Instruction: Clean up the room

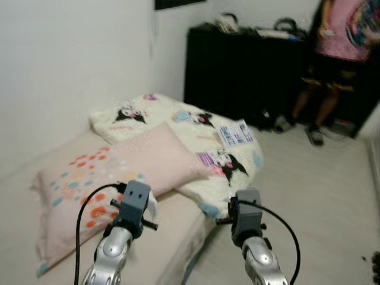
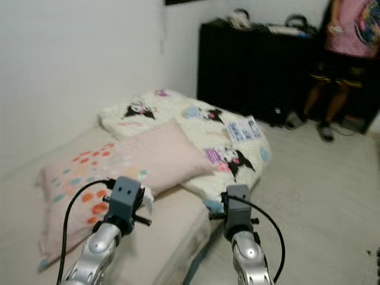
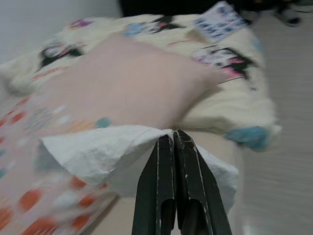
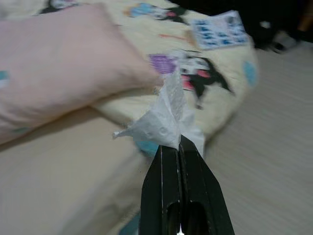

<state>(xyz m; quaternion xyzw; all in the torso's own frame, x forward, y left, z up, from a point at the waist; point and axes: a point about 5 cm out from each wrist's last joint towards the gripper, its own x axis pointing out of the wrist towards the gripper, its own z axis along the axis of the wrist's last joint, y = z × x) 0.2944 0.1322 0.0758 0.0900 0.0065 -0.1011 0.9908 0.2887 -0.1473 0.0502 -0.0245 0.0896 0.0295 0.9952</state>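
In the left eye view, the left gripper (image 1: 138,199) is raised over the bed's near corner, and a bit of white tissue (image 1: 152,206) shows just beside it. The right gripper (image 1: 246,209) hangs past the mattress edge (image 1: 189,234), above the floor (image 1: 320,190). Ahead of both lie the pink pillow (image 1: 119,172) and the cartoon blanket (image 1: 202,133). Farther off, a person (image 1: 341,56) stands beside a black cabinet (image 1: 243,68).

In the left wrist view, the left gripper's fingers (image 3: 161,191) are pressed together on a wide white tissue (image 3: 98,152), which spreads to both sides of the tips. It is pinched at its edge, I think so that it can be carried as rubbish.

In the right wrist view, the right gripper's fingers (image 4: 166,181) are also closed, clamped on a smaller crumpled tissue (image 4: 164,120) that stands up from the tips.

The floor beside the right gripper looks open, so there is room to turn that way; the mattress edge is close below the left gripper.
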